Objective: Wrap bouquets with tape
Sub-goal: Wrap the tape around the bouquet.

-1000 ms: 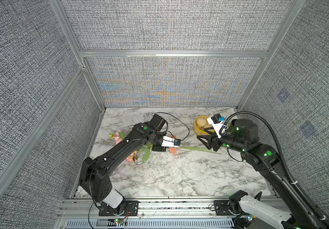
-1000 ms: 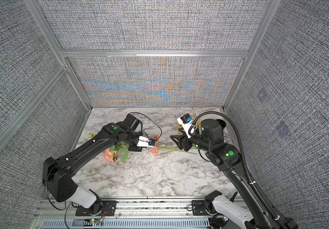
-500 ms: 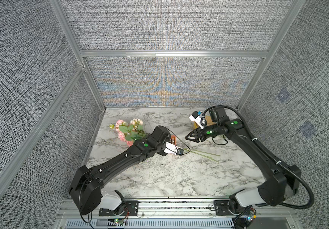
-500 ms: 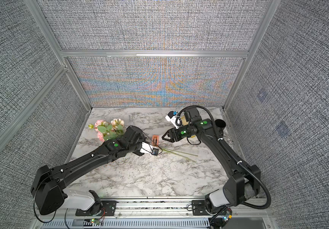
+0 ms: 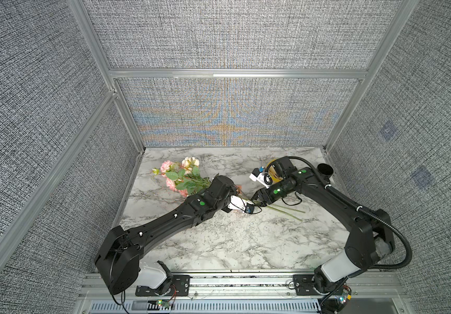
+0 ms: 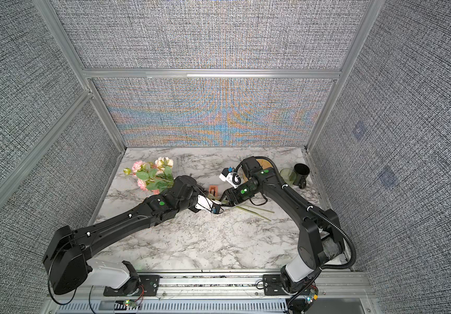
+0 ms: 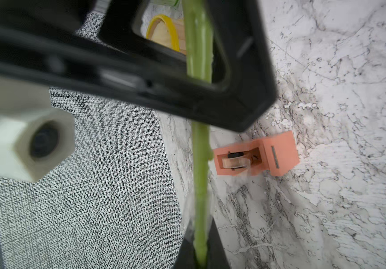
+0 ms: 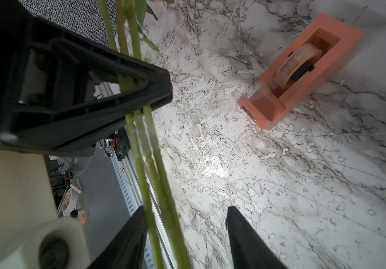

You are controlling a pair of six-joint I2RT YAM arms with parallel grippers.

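Three slender bouquet stems [image 8: 147,158] cross veined marble [image 8: 234,174] near boxy dispenser [image 8: 273,109].

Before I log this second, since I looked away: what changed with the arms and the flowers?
The left gripper, shut on the stems, swung the flowers toward the back wall. The right gripper moved in beside it; its open jaws now straddle the stems without clamping. The basket stayed put.

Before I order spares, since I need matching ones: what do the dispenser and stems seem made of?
Dispenser: matte salmon plastic, judging by its uniform colour and blocky moulded edges. Stems: probably plastic, artificial; waxy, even green with seam-like ridges.
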